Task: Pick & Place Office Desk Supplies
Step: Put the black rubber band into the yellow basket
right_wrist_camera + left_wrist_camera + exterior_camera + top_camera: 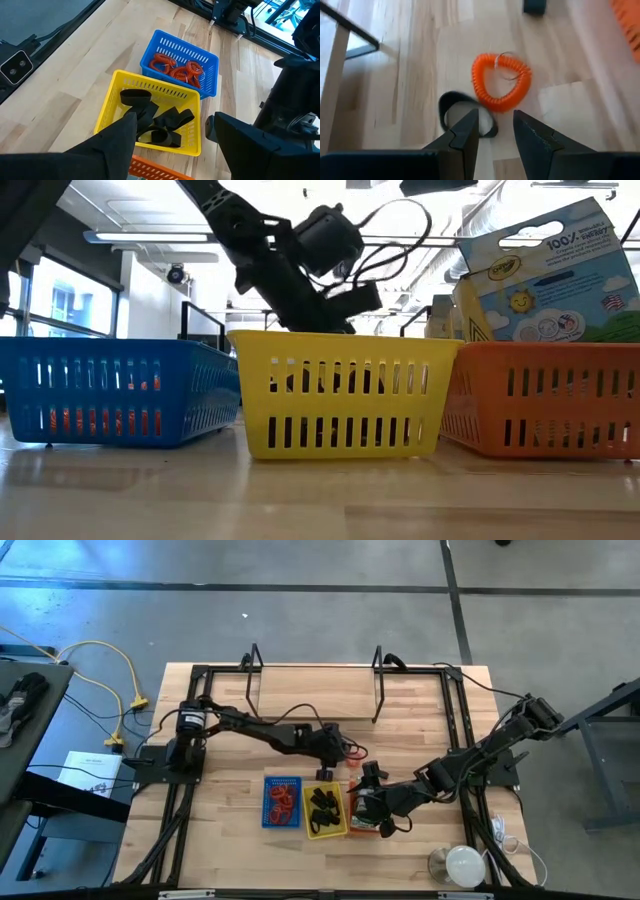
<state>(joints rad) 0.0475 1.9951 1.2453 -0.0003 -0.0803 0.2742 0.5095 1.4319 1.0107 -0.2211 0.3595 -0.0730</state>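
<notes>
Your left tool [495,132] hovered released, fingers parted and empty, with an orange coiled wrist loop [501,81] and a black band [465,112] on the bench [410,90] just ahead of its tips. Your right tool [170,137] hung wide open above the yellow tray [112,107] of black bands [160,120], beside the blue tray [210,75].

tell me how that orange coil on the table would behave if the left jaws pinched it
The orange coil looks springy, so it would probably squash and stretch rather than stay stiff. Being a thin open loop, it is likely light. It lies flat on the table, so it seems unlikely to roll.
</notes>
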